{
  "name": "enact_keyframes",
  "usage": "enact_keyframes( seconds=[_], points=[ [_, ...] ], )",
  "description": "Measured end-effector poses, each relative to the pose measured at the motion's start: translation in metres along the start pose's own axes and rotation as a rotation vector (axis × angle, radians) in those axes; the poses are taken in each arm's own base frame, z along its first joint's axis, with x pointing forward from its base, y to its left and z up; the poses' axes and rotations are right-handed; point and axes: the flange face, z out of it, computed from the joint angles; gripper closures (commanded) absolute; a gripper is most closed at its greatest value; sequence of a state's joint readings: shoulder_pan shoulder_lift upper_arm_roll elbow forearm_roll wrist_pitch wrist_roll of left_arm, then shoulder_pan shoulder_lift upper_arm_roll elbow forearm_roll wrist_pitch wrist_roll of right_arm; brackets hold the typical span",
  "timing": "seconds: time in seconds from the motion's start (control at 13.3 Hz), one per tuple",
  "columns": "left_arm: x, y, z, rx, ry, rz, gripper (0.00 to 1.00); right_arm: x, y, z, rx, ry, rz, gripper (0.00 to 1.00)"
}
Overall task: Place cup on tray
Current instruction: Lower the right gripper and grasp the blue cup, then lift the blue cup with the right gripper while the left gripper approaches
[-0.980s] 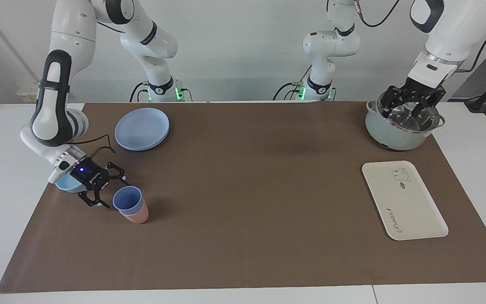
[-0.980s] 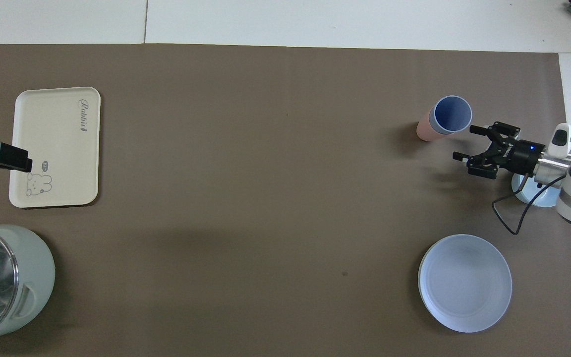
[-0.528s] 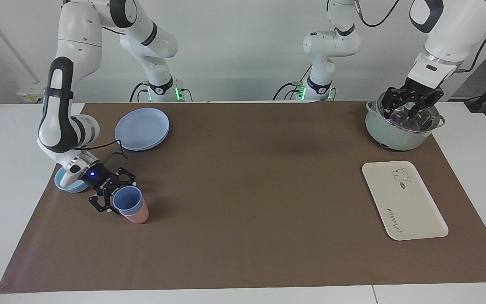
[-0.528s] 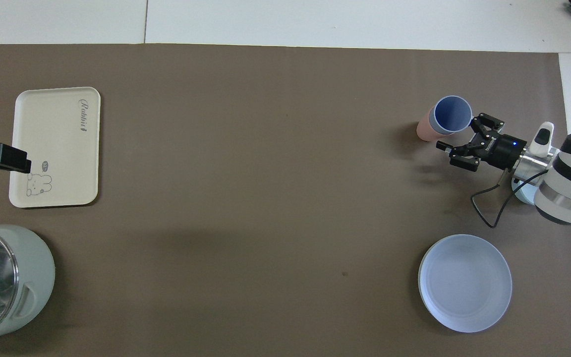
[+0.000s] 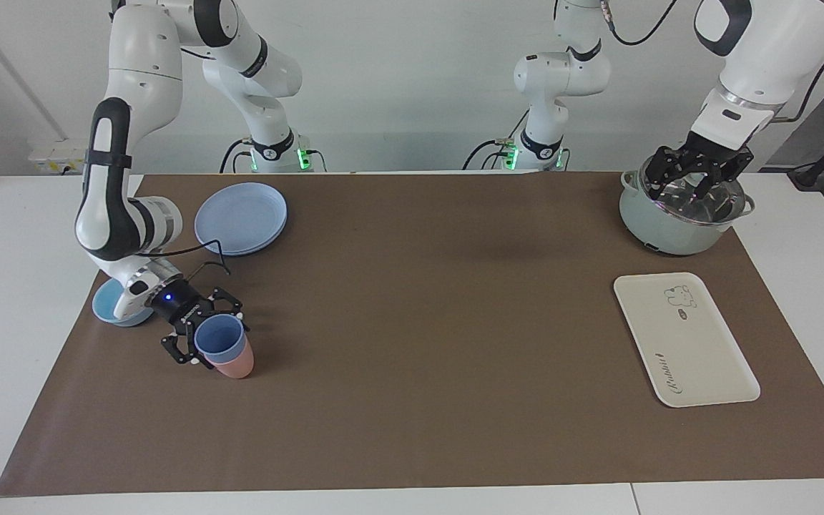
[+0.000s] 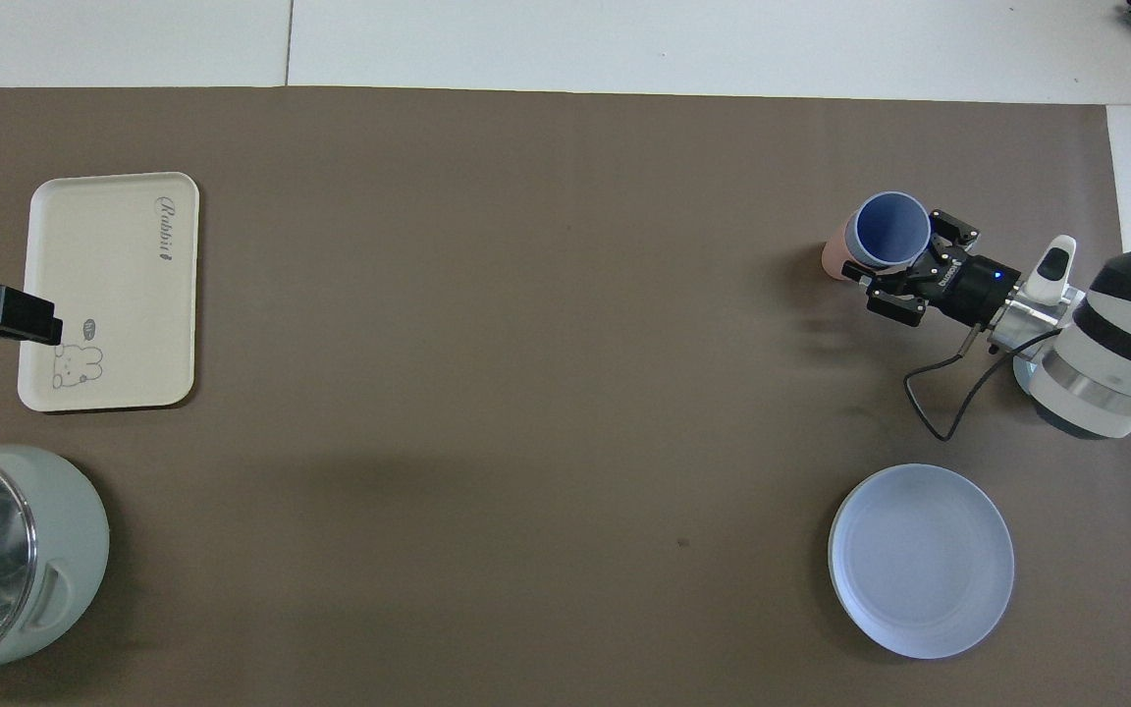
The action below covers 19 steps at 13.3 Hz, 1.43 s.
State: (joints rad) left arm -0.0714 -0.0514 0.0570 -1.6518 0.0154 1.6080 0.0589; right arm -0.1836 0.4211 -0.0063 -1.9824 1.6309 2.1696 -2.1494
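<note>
The periwinkle-blue cup (image 5: 219,337) (image 6: 887,229) stands nested in a salmon-pink cup (image 5: 234,366) (image 6: 833,260) toward the right arm's end of the table. My right gripper (image 5: 217,339) (image 6: 904,253) is low at the table and open, one finger on each side of the blue cup's upper wall. The cream tray (image 5: 684,343) (image 6: 109,285) lies bare toward the left arm's end. My left gripper (image 5: 694,187) hangs open over the tray, holding nothing.
A pale green pot (image 5: 669,229) (image 6: 55,550) stands nearer to the robots than the tray. A round blue plate (image 5: 240,218) (image 6: 919,560) and a light-blue bowl (image 5: 108,307) sit near the right arm, close to the cups.
My right gripper slid from beside the bowl up to the stacked cups and now straddles the blue cup, which shifted slightly. The left arm barely moved over the tray.
</note>
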Motion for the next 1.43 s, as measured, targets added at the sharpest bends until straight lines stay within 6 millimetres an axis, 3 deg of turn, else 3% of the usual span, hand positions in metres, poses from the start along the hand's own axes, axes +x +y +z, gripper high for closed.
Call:
enact_keyframes(
  seconds=[0.15,0.23,0.3,0.45,0.6,0.83,0.98,1.13,1.28,1.43],
  points=[
    [0.000,0.000,0.002,0.000,-0.004,0.000,0.93,-0.001,0.001,-0.001,-0.007,-0.003,-0.005,0.04],
    [0.000,0.000,0.002,0.000,-0.004,0.000,0.94,-0.001,0.002,-0.002,-0.013,-0.006,-0.008,0.48],
    [0.000,0.000,0.002,0.000,-0.003,0.000,0.94,-0.001,0.002,-0.002,-0.015,-0.007,-0.017,0.99],
    [-0.001,0.000,0.001,0.000,-0.003,0.000,0.88,0.001,0.004,-0.003,-0.020,-0.007,-0.048,1.00],
    [-0.001,0.000,0.001,0.000,-0.001,0.000,0.51,0.005,0.007,-0.004,-0.027,-0.006,-0.072,1.00],
    [-0.001,0.000,0.000,0.000,0.000,0.000,0.39,0.025,0.015,-0.008,-0.049,-0.037,-0.139,1.00],
    [-0.001,0.000,0.000,0.000,0.001,0.000,0.33,0.058,0.011,-0.013,-0.045,-0.123,-0.183,1.00],
    [-0.001,0.000,-0.001,0.000,0.002,0.000,0.33,0.110,-0.010,-0.016,-0.013,-0.221,-0.181,1.00],
    [-0.001,0.000,-0.001,0.000,0.003,0.000,0.31,0.162,-0.041,-0.017,-0.005,-0.325,-0.156,1.00],
    [0.000,0.000,-0.001,0.000,0.009,0.000,0.29,0.208,-0.085,-0.006,-0.014,-0.447,-0.138,1.00]
  ],
)
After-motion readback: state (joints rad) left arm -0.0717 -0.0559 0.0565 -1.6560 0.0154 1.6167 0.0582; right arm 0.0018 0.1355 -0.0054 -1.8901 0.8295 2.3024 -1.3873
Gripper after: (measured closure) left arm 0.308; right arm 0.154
